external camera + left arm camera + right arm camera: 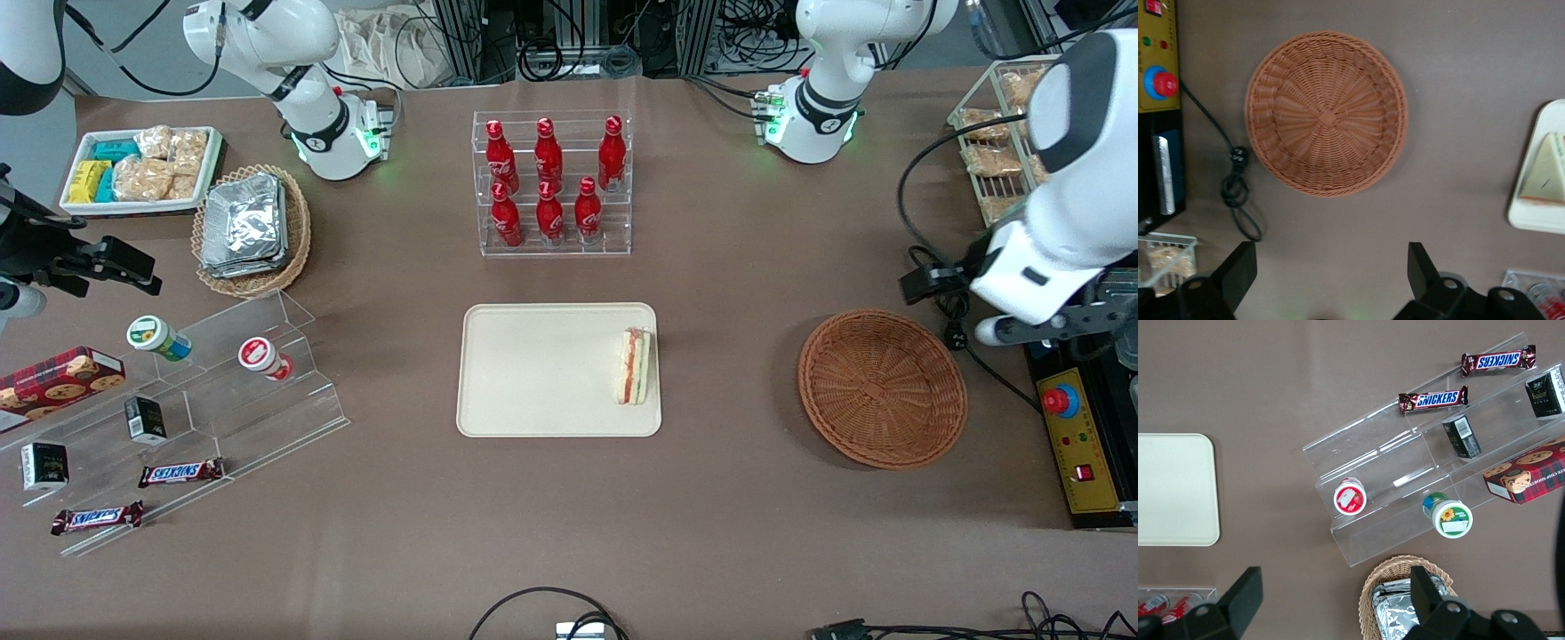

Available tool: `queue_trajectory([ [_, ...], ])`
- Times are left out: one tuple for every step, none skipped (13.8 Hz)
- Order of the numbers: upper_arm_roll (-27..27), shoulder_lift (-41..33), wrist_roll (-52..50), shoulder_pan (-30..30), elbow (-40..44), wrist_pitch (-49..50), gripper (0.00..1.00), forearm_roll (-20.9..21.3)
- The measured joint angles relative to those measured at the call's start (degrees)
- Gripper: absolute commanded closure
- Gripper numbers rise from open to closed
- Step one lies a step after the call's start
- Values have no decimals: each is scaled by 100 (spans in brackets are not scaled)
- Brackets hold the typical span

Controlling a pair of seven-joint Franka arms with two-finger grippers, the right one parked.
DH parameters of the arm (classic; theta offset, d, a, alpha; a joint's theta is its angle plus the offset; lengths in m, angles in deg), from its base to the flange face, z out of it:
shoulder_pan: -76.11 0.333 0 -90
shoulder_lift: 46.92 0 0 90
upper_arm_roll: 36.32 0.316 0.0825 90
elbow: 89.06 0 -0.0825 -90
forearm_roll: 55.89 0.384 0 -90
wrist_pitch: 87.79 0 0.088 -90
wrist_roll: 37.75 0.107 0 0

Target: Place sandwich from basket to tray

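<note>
The sandwich (635, 366) stands on edge on the beige tray (533, 373), close to the tray's rim toward the working arm's end. It also shows in the left wrist view (1546, 170), on the tray (1538, 223). The reddish-brown basket (882, 388) is empty and sits beside the tray toward the working arm's end. My left gripper (1331, 257) is open and empty, high above the table beside the basket (1327, 120). In the front view its arm's wrist (1031, 276) hangs above the table edge next to the basket.
A clear rack of red bottles (551, 187) stands farther from the camera than the tray. A yellow control box with a red button (1076, 436) and a black cable (956, 338) lie beside the basket. A wire rack of packets (996, 142) is near the working arm. An acrylic stand (222, 391) lies toward the parked arm's end.
</note>
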State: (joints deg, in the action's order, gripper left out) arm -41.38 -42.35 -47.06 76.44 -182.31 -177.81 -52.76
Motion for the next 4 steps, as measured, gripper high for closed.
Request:
queue_trajectory([
  [88,-56,279,46,-48,16,0,1],
  [135,-75,476,101,-63,17,0,1],
  [152,-69,603,139,-63,17,0,8],
  [142,-44,709,143,-63,17,0,82],
])
